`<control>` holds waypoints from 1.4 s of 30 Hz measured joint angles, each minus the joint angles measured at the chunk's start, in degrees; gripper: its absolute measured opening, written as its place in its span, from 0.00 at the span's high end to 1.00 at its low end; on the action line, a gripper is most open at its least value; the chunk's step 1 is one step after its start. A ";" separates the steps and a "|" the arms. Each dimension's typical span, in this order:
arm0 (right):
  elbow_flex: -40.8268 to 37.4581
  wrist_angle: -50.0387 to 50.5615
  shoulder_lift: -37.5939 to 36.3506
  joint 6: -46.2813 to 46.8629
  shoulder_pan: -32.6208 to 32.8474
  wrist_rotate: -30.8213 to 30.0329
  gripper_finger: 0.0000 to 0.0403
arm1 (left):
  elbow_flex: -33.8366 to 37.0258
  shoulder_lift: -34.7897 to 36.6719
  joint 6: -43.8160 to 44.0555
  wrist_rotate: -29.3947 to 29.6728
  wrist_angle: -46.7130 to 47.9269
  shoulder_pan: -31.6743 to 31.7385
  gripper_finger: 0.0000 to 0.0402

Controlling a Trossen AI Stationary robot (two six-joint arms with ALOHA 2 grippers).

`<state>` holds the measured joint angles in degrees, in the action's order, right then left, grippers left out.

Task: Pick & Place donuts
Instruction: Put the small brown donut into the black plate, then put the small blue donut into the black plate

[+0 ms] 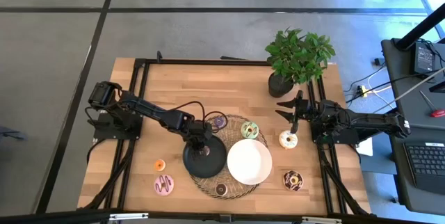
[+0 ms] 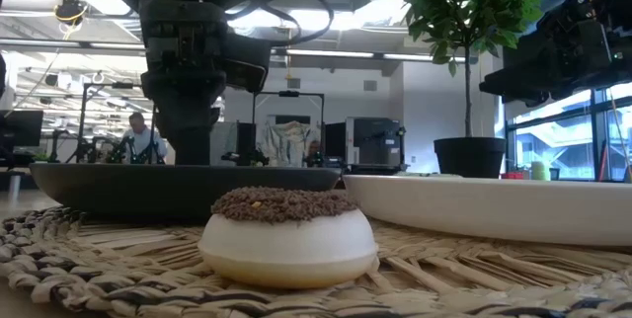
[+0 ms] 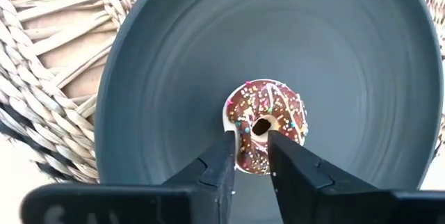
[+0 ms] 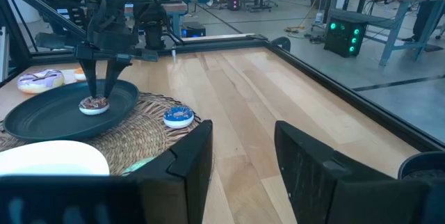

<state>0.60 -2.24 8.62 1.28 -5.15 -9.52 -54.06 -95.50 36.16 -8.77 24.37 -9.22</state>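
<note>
on the black plate [image 1: 214,163], sitting on the woven mat [image 1: 245,186] in the middle of the tabletop [image 1: 229,92], the left gripper [image 3: 252,156] is down over a chocolate donut with sprinkles [image 3: 265,124]. its two fingers straddle one side of the ring, one outside and one poking at the hole; they look slightly parted and i honestly can't tell if it's pinching the donut or just letting go of it. the donut lies flat on the plate's floor, near the middle.

the white plate [image 1: 249,162] is right beside the black plate, also on the mat, touching or almost touching it. around the black plate: a purple donut [image 1: 220,121] and a green donut [image 1: 249,130] on the mat's far edge, a brown-topped donut [image 1: 221,189] on the mat's near edge (that's the big one in the low view), an orange donut [image 1: 159,165] and a striped pink donut [image 1: 164,184] on bare wood on the left arm's side.

past the white plate, the right gripper [image 1: 294,118] hovers with its fingers spread and nothing in them, above a cream donut [image 1: 288,139], with another chocolate donut [image 1: 293,179] nearer the front edge. a potted plant [image 1: 297,58] stands at the back.
</note>
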 joint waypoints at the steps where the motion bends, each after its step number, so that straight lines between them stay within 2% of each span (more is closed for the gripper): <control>1: 0.00 0.00 0.00 0.00 0.00 0.00 0.61 | 0.00 0.08 -0.02 -0.42 0.36 0.15 0.77; 4: 0.00 0.00 0.00 0.00 0.00 0.00 0.61 | 0.00 1.13 -0.78 -2.61 1.35 0.88 0.75; 8: 0.00 0.00 0.00 0.00 0.01 0.00 0.61 | 0.00 2.92 -1.03 -2.46 0.47 2.08 0.74; 10: 0.00 0.00 0.00 0.00 0.00 0.00 0.61 | 0.00 4.14 -1.91 -0.46 -0.17 3.16 0.73; 16: 0.00 -0.01 0.00 0.09 0.00 0.00 0.61 | 0.00 4.70 -7.92 10.46 -9.60 6.77 0.74; 22: 0.00 0.00 0.00 0.11 0.01 0.00 0.61 | -0.07 3.56 -10.34 11.97 -16.65 11.64 0.74; 27: 0.00 -0.01 0.00 0.04 0.01 0.00 0.61 | 0.01 2.32 -11.83 14.88 -16.06 13.01 0.74; 34: 0.00 0.07 0.33 -0.02 0.01 -0.04 0.61 | 0.00 0.50 -11.42 12.46 -16.75 12.68 0.71; 42: 0.00 -0.01 0.70 -0.02 0.01 -0.48 0.61 | 0.07 -1.25 -11.43 17.84 -16.50 12.72 0.60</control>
<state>0.60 -2.25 9.32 1.26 -5.14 -10.00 -54.00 -96.75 24.73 9.07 7.87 3.51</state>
